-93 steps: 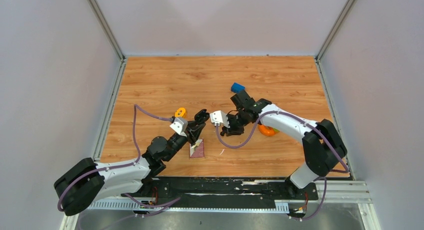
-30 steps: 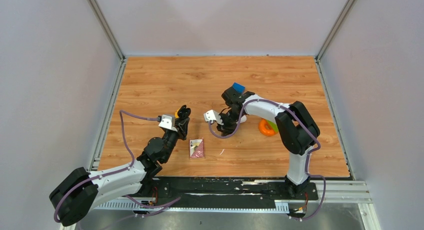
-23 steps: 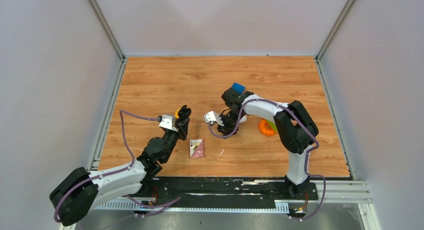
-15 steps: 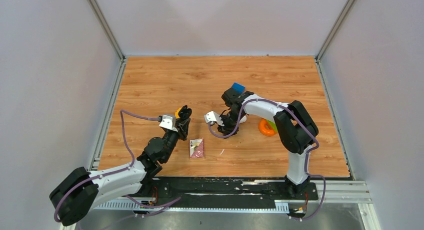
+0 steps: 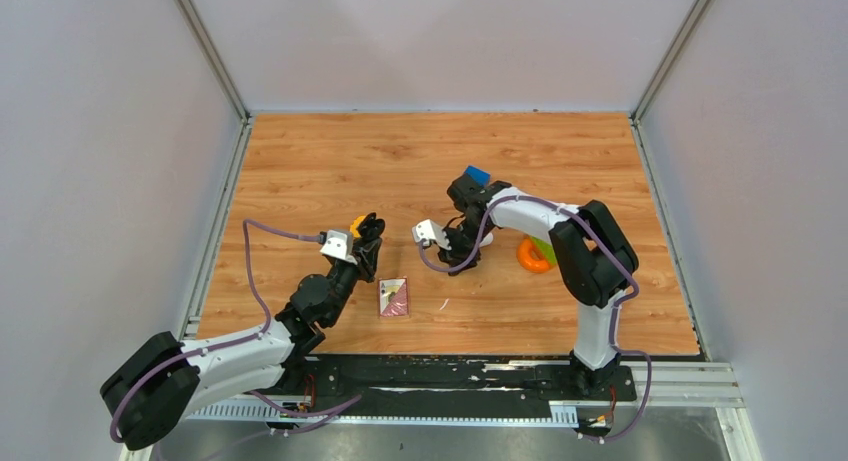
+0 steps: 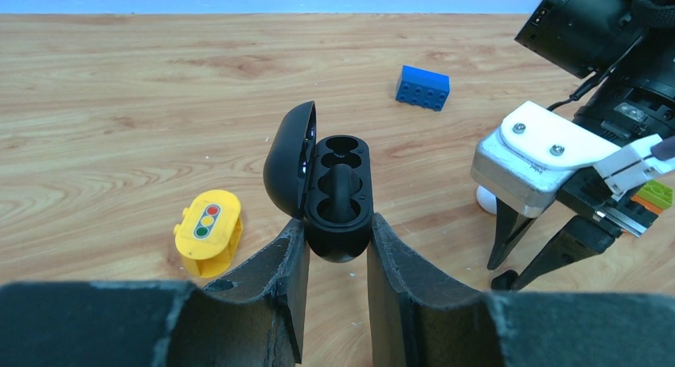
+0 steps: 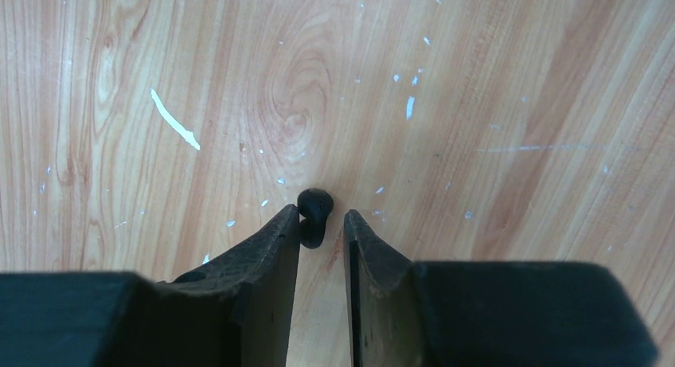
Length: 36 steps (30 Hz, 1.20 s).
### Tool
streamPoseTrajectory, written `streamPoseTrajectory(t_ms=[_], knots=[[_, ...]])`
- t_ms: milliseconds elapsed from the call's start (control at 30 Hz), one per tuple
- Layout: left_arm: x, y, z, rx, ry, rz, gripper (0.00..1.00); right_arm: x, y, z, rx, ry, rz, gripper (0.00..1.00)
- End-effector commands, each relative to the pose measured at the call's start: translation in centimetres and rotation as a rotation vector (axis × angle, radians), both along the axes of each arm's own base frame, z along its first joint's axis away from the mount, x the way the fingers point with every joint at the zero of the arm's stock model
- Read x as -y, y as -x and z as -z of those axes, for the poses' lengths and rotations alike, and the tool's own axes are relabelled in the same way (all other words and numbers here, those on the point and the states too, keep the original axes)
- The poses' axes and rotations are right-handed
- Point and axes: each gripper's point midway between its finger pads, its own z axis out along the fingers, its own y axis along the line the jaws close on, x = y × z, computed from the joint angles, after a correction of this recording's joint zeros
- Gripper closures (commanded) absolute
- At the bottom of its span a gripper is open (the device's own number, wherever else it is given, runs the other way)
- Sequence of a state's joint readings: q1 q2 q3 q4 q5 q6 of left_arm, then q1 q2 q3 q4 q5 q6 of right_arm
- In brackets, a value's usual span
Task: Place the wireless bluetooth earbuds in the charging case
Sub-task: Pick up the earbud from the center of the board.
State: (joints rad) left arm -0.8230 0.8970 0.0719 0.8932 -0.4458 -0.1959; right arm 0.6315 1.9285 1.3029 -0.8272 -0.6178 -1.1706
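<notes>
The charging case is glossy black, not white. Its lid stands open and shows two sockets. My left gripper is shut on its lower body and holds it above the table; it also shows in the top view. One tiny black earbud lies on the wood. My right gripper points down over it with narrowly parted jaws. The bud sits between the tips and touches the left finger. The right gripper also shows in the top view. A second bud is not visible.
A blue block lies behind the right wrist. A yellow traffic-light block sits left of the case. An orange ring lies to the right, a small card near the front. A white rounded object sits beside the right gripper.
Since three seconds ago the left gripper has drawn back left with the case and the right gripper has come down to the table. In the last second the right gripper shifted slightly right.
</notes>
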Motion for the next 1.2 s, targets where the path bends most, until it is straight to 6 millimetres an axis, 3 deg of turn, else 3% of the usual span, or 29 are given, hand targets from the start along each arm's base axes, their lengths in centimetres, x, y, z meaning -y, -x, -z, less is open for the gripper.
streamPoseTrajectory(t_ms=[0,433,667,867,1167], knots=[[0.4,-0.3,-1.6,0.027,0.049,0.002,1.0,-0.2,-0.9,-1.2,-0.006,-0.028,0.023,0.73],[0.6,-0.3,-1.5,0.024,0.045,0.011,1.0,-0.6,-0.8,-1.5,-0.033,-0.049,0.027,0.77],[0.7,-0.3,-1.5,0.024,0.044,0.016,1.0,-1.2,-2.1,-2.3,-0.046,-0.083,0.072,0.77],[0.8,-0.3,-1.5,0.024,0.04,0.02,1.0,-1.3,-3.1,-1.8,-0.04,-0.073,0.104,0.78],[0.9,-0.3,-1.4,0.022,0.037,0.022,1.0,-1.3,-2.9,-1.1,-0.062,-0.061,0.104,0.74]])
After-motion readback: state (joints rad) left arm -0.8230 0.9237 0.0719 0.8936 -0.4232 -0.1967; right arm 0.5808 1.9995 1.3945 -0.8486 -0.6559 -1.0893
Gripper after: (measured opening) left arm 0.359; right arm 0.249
